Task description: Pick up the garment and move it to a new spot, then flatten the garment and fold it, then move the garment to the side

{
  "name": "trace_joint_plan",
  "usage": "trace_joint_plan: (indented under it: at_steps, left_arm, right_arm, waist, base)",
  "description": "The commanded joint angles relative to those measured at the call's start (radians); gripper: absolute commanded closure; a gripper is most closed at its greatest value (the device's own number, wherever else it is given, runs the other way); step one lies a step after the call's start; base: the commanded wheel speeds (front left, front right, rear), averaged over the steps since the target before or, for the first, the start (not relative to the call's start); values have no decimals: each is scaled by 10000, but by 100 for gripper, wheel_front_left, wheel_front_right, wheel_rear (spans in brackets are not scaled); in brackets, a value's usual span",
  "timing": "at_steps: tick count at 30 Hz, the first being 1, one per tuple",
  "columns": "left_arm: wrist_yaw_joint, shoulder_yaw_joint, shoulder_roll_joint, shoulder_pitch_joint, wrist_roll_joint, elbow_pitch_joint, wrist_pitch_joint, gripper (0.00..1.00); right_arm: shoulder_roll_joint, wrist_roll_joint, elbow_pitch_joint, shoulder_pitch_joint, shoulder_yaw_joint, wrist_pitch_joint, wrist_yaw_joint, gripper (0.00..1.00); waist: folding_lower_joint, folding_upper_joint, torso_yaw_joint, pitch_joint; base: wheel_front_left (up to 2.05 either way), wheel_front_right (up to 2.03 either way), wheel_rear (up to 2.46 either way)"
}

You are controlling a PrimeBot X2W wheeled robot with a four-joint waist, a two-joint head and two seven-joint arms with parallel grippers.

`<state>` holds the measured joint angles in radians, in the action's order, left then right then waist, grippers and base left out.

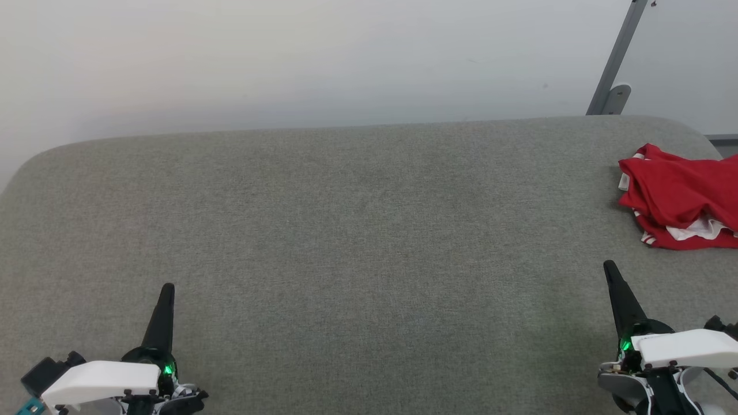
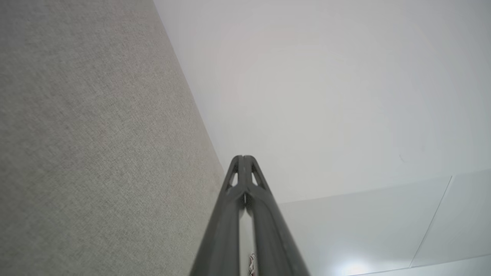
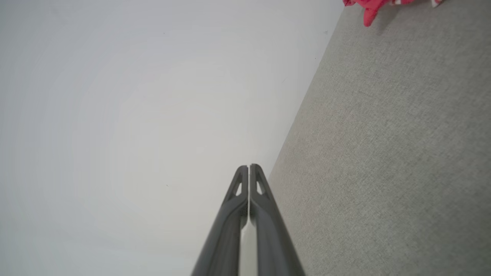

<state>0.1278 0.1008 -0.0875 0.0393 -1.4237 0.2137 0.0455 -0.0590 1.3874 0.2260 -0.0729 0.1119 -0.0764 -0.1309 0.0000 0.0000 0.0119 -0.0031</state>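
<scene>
The garment [image 1: 680, 199], a red jersey with white trim, lies crumpled at the far right of the grey fabric surface [image 1: 357, 230], partly cut off by the frame edge. A corner of the garment [image 3: 374, 5] also shows at the top of the right wrist view. My right gripper [image 1: 608, 266] is shut and empty, below and a little left of the garment, well apart from it. At the lower left, far from the garment, my left gripper [image 1: 168, 286] is shut with nothing in it. Both wrist views show the fingertips pressed together, left gripper [image 2: 243, 157] and right gripper [image 3: 249, 166].
The grey upholstered surface has rounded far corners and ends at a pale wall [image 1: 288, 57]. A grey metal post [image 1: 617, 57] with a bracket rises behind the far right corner, just above the garment.
</scene>
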Motion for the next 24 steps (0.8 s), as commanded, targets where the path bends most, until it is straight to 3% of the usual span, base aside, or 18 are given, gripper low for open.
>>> trace_joint_plan:
  at_steps: [1,24]
  left_arm:
    - [39,45,17,253,-136,-21,76,100]
    - [49,87,271,661,-1521,249,534,100]
  right_arm:
    - [32,176,-37,-147,27,-54,2,100]
    - [88,1774,156,-359,31,-334,3,100]
  waist:
    - [0,0,-3,2]
    - [0,0,-87,45]
  base:
    - [0,0,0]
    - [0,0,0]
